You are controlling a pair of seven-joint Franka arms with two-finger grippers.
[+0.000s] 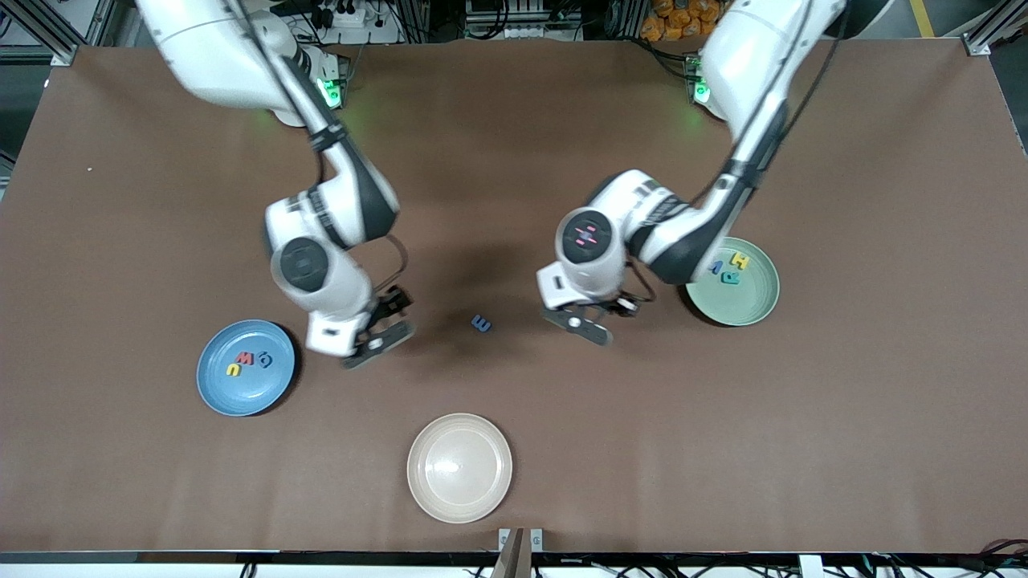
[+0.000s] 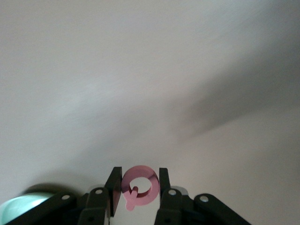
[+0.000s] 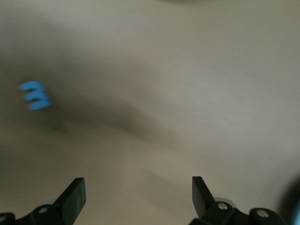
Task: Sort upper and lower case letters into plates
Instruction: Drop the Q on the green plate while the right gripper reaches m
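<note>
Pink letter (image 2: pixel 139 191): ring-shaped with a short tail, clamped between the fingers of the left gripper (image 2: pixel 138 187), which hangs over bare table beside the green plate (image 1: pixel 759 309).

Blue letter (image 1: pixel 481 323): an E shape, lying loose on the brown table (image 1: pixel 514 160) between the two grippers, touching neither; also seen from the right wrist (image 3: pixel 35 95).

Green plate: toward the left arm's end of the table; holds a yellow letter (image 1: pixel 740 260), a teal letter (image 1: pixel 730 277) and a blue one (image 1: pixel 714 267), close together.

Blue plate (image 1: pixel 225 393): toward the right arm's end; holds a yellow letter (image 1: pixel 233 370), a red letter (image 1: pixel 245 359) and a blue letter (image 1: pixel 265 359) in a row.

Right gripper (image 3: pixel 139 197): fingers wide apart, holding nothing, over bare table just beside the blue plate.

Cream plate (image 1: pixel 459 498): nearest the front camera, between the two coloured plates, nothing on it.
</note>
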